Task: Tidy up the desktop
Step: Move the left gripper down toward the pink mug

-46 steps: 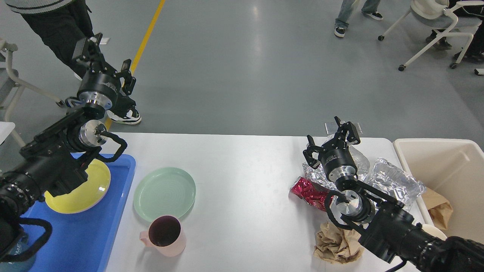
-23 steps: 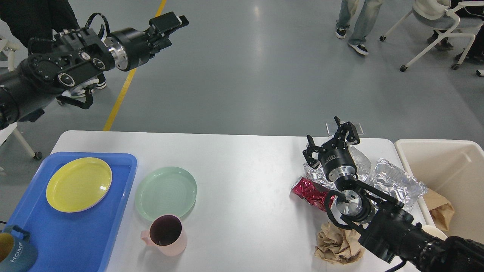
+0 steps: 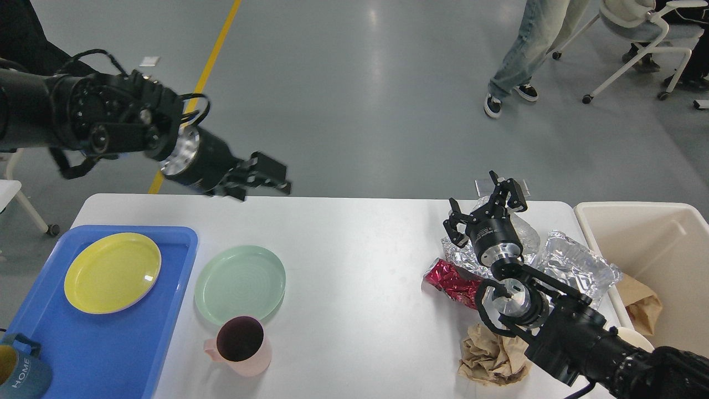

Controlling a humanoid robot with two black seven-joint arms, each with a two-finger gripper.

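The white desktop [image 3: 360, 266] holds a green plate [image 3: 240, 284] and a pink mug [image 3: 238, 346] at the left of centre. At the right lie crumpled foil [image 3: 579, 266], a red foil wrapper [image 3: 450, 280] and a ball of brown paper [image 3: 490, 357]. My left gripper [image 3: 274, 178] hangs over the table's far edge, above and behind the green plate, and looks open and empty. My right gripper [image 3: 486, 204] is open and empty just above the foil pile.
A blue tray [image 3: 111, 349] at the front left holds a yellow plate [image 3: 112, 272] and a blue mug [image 3: 16, 374]. A beige bin [image 3: 673, 233] with a brown paper bag [image 3: 642, 305] stands at the right end. People and a chair [image 3: 637, 33] are beyond the table.
My left arm has swung up off the tray and then down and right to the table's far edge. My right arm has not moved. A person walks in the background.
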